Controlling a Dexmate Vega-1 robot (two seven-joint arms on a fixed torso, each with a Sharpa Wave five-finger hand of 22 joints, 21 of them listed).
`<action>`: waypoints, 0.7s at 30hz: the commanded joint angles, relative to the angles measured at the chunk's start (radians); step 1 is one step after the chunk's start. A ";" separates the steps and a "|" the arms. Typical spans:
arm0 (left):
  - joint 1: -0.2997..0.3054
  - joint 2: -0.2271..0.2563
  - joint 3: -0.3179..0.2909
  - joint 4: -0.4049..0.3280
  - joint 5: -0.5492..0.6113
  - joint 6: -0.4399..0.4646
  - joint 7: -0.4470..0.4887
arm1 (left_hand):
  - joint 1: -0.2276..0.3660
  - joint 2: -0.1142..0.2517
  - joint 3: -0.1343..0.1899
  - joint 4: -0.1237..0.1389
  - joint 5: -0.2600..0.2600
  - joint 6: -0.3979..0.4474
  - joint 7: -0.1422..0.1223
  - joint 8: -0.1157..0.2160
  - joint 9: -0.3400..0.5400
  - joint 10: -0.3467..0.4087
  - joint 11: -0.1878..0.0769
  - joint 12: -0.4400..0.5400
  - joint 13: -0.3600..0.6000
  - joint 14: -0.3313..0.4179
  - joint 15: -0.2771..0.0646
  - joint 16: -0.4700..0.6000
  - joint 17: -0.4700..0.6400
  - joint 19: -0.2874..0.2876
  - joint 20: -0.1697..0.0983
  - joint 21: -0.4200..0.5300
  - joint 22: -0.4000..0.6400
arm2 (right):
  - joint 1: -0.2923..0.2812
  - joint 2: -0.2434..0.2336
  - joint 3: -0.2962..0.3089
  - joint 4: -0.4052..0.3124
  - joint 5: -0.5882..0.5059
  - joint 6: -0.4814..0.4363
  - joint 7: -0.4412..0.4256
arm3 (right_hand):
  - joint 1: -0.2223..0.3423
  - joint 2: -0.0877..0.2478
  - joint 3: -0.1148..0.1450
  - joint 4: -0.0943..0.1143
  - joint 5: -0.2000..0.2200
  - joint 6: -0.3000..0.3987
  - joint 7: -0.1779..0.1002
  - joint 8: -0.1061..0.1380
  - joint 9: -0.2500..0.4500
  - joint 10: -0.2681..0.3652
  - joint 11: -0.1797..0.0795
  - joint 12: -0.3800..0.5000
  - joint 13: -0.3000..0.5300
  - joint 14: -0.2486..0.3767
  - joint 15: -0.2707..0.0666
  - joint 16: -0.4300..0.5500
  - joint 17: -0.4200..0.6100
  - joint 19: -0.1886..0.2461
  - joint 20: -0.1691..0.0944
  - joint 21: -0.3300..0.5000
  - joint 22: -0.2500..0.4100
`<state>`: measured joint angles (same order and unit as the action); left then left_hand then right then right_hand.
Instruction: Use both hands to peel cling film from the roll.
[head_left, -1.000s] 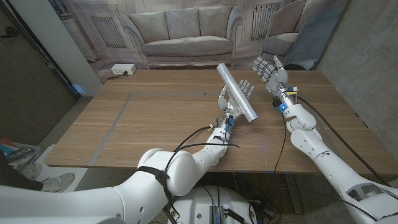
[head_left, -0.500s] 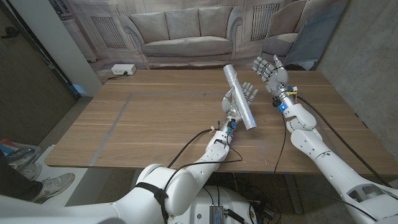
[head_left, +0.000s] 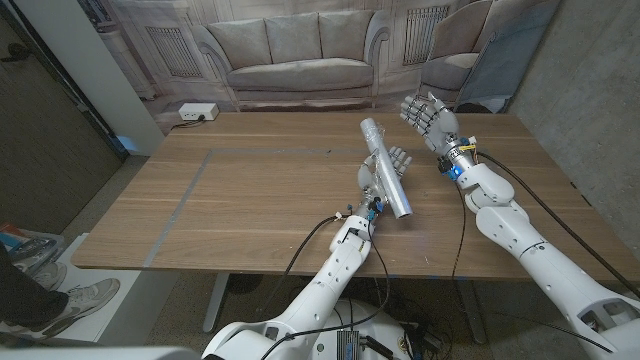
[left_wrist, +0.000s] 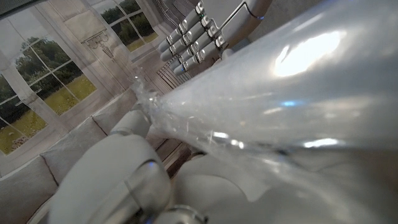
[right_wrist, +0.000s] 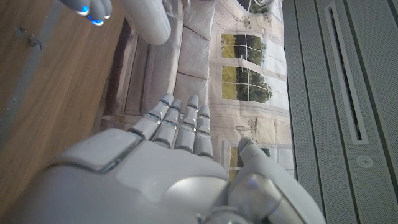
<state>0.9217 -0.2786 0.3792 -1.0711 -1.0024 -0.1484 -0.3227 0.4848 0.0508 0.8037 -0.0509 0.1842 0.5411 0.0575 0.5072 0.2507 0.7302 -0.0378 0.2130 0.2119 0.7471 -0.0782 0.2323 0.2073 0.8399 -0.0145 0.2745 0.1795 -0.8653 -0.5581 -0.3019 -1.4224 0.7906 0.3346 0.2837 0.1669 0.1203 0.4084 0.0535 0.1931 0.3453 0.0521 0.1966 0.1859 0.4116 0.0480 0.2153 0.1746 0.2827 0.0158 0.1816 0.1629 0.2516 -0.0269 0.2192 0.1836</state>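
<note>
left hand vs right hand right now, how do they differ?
Load: the left hand grips the cling film roll; the right hand holds nothing.
Fingers: the left hand's stretch out past the roll, while the right hand's are apart and slightly bent.
Place: the left hand is nearer the table's middle; the right hand is further back, by the roll's far end without touching it.
Both are raised off the table.

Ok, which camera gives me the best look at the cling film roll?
The head view: it shows the whole cling film roll, lifted off the table in the left hand, with the open right hand nearby. The left wrist view has only a glossy close-up of its side; the right wrist view catches one end.
</note>
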 joint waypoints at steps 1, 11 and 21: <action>0.035 0.054 0.072 -0.226 -0.048 0.019 0.407 | 0.173 0.136 0.058 0.053 -0.007 0.121 -0.020 0.014 0.020 -0.022 -0.025 -0.005 0.003 0.011 -0.053 -0.002 0.008 0.014 -0.010 0.008 0.002 | -0.027 -0.184 -0.015 -0.213 -0.048 -0.225 -0.100 | 0.019 -0.011 0.001 -0.019 -0.004 0.013 0.004 0.008 0.003 0.019 0.001 0.005 0.005 0.020 0.003 0.004 0.003 0.022 0.006 0.010 0.001; 0.002 0.112 0.103 -0.258 -0.068 0.055 0.396 | 0.184 0.135 0.051 0.058 -0.006 0.117 -0.013 0.037 0.048 -0.022 -0.021 -0.003 0.005 0.004 -0.053 -0.009 0.012 0.008 -0.015 0.004 0.003 | -0.027 -0.228 -0.020 -0.252 -0.046 -0.297 -0.105 | 0.054 -0.027 0.005 -0.055 -0.008 0.021 0.011 0.008 0.003 0.030 0.008 0.006 0.005 0.034 0.011 0.002 0.003 0.049 0.015 0.014 0.000; -0.014 0.128 0.132 -0.302 -0.061 0.067 0.478 | 0.194 0.131 0.045 0.059 -0.003 0.124 -0.015 0.062 0.072 -0.015 -0.023 0.000 0.005 0.007 -0.053 -0.013 0.013 0.005 -0.015 0.001 0.003 | -0.034 -0.267 -0.017 -0.305 -0.055 -0.365 -0.147 | 0.092 -0.038 0.012 -0.092 -0.013 0.027 0.018 0.007 0.003 0.042 0.019 0.006 0.005 0.056 0.024 0.003 0.004 0.070 0.025 0.017 -0.001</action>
<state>0.9196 -0.1753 0.4772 -1.3046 -1.0669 -0.1032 0.0417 0.5110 0.0265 0.7999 -0.0471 0.1806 0.5415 0.0573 0.5580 0.3168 0.7252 -0.0397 0.2088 0.2118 0.7469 -0.0782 0.2245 0.2165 0.8445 -0.0269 0.2744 0.1793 -0.8942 -0.7741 -0.3185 -1.6668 0.7449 0.0503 0.1749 0.2439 0.0829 0.4178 -0.0282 0.1817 0.3630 0.0697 0.1966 0.1861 0.4383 0.0638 0.2153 0.1746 0.3256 0.0376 0.1815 0.1653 0.3106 -0.0037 0.2266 0.1813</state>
